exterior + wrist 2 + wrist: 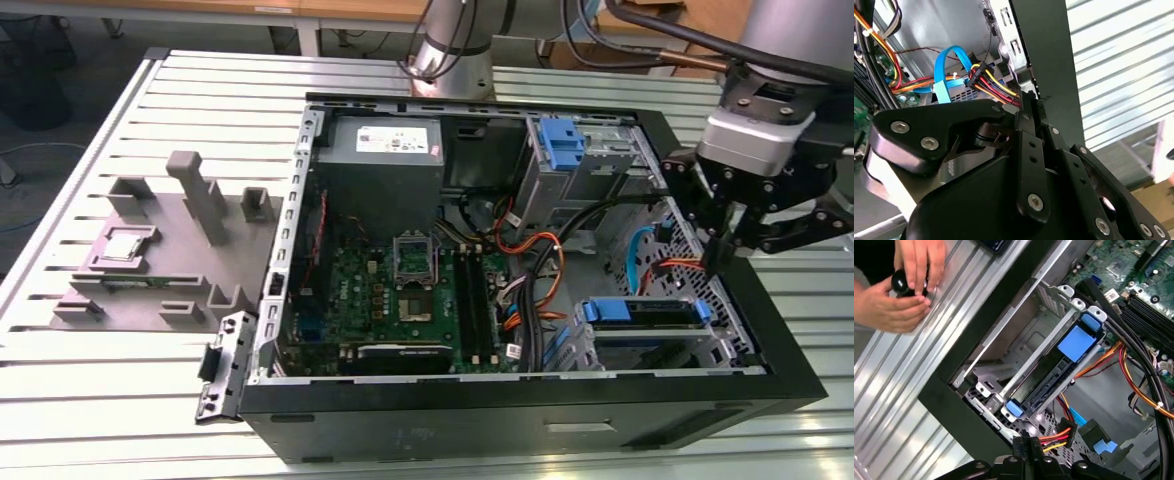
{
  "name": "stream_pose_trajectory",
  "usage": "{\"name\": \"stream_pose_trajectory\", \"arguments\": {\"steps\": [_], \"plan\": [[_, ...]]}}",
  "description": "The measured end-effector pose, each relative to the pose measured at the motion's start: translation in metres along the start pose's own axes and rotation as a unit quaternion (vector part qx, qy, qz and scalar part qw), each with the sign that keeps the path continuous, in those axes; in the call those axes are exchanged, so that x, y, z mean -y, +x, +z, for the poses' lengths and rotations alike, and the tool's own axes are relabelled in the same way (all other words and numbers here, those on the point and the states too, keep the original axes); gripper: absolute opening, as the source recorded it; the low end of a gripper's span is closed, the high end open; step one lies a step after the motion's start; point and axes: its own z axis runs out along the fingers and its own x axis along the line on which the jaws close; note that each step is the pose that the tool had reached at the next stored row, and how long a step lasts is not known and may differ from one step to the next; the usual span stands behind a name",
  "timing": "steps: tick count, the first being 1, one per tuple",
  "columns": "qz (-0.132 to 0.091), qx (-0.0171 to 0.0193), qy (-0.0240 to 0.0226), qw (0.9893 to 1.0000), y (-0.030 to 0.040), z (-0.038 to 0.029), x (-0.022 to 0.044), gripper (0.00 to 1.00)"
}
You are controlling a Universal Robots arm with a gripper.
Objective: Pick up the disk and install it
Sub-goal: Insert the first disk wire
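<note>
Grey fixture block (pixel 154 255), on the slatted bench (pixel 80 150) off the computer case (pixel 534 410) toward the exterior view's left, carries a small silver chip (pixel 123 243). Motherboard (pixel 400 290) lies on the case floor. Disk (pixel 641 312), blue-railed, sits in the drive cage in the case's near corner toward the exterior view's right. Pincer (pixel 731 250) hangs above that side wall, clenched, gripping a cable. In the first wrist view, a person's hands (pixel 904 285) rest on the bench beside the case.
</note>
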Motion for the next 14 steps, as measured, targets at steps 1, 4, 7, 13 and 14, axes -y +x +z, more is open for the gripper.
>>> {"name": "stream_pose_trajectory", "arguments": {"steps": [1,4,7,13,14], "plan": [[0.009,-0.0006,-0.0026,1.0,0.0,0.0,0.0,0.16],[0.035,-0.002,-0.0098,0.9993,0.0,0.0,0.0,0.16],[0.061,-0.0037,-0.0171,0.998,0.0,0.0001,0.0,0.16],[0.113,-0.0073,-0.032,0.993,-0.0001,0.0003,0.0,0.16],[0.123,-0.0079,-0.0347,0.9918,-0.0001,0.0003,0.0,0.16]]}}
